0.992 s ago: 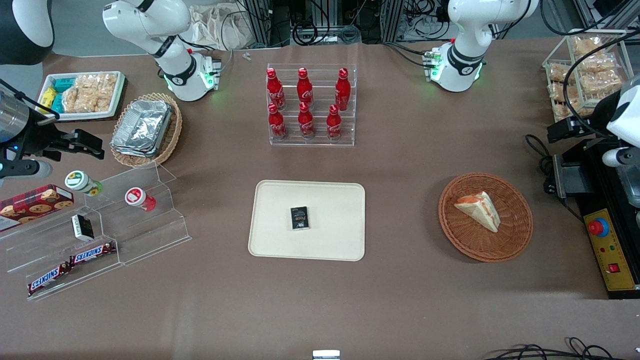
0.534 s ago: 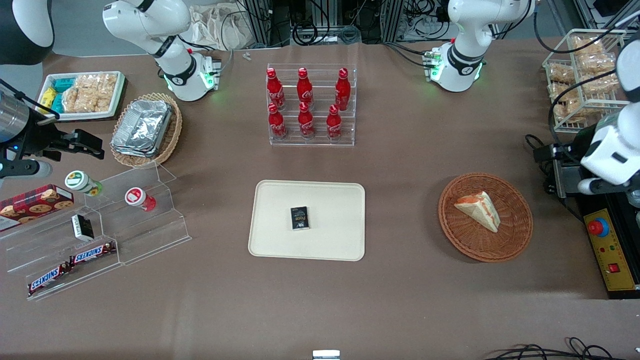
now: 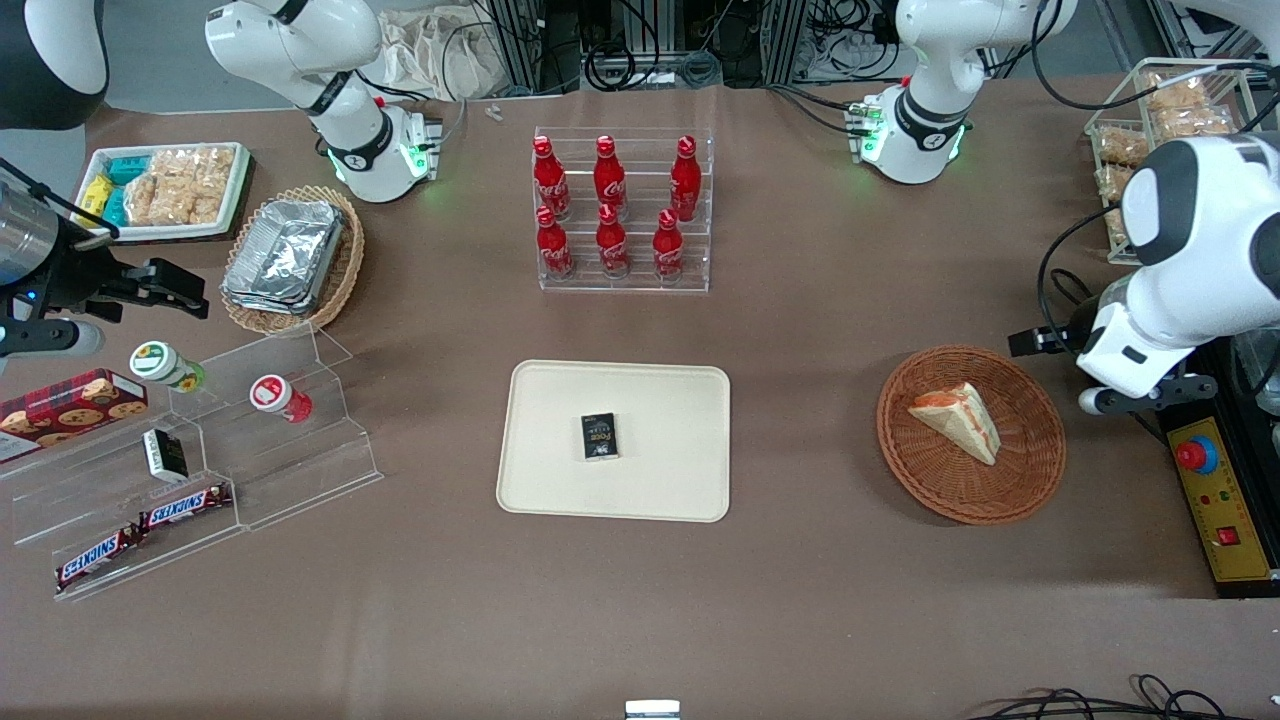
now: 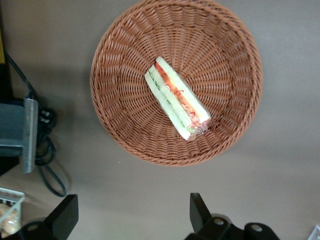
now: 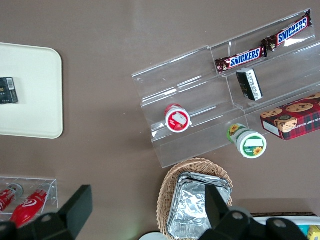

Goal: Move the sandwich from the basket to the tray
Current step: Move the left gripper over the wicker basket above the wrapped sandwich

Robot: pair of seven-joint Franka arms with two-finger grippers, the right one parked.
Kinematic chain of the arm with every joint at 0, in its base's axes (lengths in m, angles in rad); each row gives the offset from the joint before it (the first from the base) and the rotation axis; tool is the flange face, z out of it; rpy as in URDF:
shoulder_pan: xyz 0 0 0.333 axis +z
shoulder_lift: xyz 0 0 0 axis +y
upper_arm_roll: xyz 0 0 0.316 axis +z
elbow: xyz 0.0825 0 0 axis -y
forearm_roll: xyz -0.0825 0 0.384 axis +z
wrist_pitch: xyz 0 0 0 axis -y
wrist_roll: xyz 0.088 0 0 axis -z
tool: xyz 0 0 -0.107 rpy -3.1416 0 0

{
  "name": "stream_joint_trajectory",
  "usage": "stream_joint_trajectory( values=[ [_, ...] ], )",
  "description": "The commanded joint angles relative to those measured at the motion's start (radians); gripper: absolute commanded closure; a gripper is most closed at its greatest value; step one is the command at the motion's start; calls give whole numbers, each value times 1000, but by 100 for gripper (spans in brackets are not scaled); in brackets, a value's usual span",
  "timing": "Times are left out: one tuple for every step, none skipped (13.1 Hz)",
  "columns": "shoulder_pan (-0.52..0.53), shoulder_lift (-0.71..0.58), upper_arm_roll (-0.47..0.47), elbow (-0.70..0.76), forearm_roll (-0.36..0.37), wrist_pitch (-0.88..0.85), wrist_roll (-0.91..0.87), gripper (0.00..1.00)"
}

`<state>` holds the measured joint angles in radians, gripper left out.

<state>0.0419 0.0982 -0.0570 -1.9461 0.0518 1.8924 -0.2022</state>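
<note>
Nothing moved to the goal yet: sandwich (image 3: 958, 420) lies flat in the basket (image 3: 1030, 480), wedge resting on the weave near the centre, filling edge showing in the wrist view (image 4: 176, 98). Tray (image 3: 660, 490) sits well apart, toward the parked arm's end, bare except for a small black box (image 3: 599, 436) near its middle. Gripper (image 4: 132, 215) hangs above the table just beside the basket rim (image 4: 165, 159), jaws wide open, holding nothing; seen from the front, the arm's wrist sits at about 2 o'clock of the basket. Judged remaining: centre over sandwich, descend, grasp, lift, carry, release on tray clear of the box
</note>
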Motion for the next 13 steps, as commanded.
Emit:
stream_joint_trajectory(
  values=[
    [4, -6, -6, -108, -7, 140, -104, 0],
    [4, -5, -6, -134, -18, 178, -181, 0],
    [4, 26, -6, -136, -30, 188, -263, 0],
    [4, 50, -6, -134, -30, 209, -314, 0],
    [4, 67, -6, -139, -39, 243, -368, 0],
    [-2, 86, -6, -142, -40, 270, -429, 0],
    [-2, 101, -6, -140, -43, 304, -487, 0],
    [-2, 116, -6, -131, -43, 327, -540, 0],
    [-5, 135, -7, -128, -43, 344, -574, 0],
    [-5, 143, -7, -128, -43, 373, -601, 0],
    [-7, 150, -7, -125, -43, 389, -638, 0],
    [-8, 162, -9, -111, -41, 392, -655, 0],
    [-10, 172, -11, -106, -41, 393, -672, 0]
  ],
)
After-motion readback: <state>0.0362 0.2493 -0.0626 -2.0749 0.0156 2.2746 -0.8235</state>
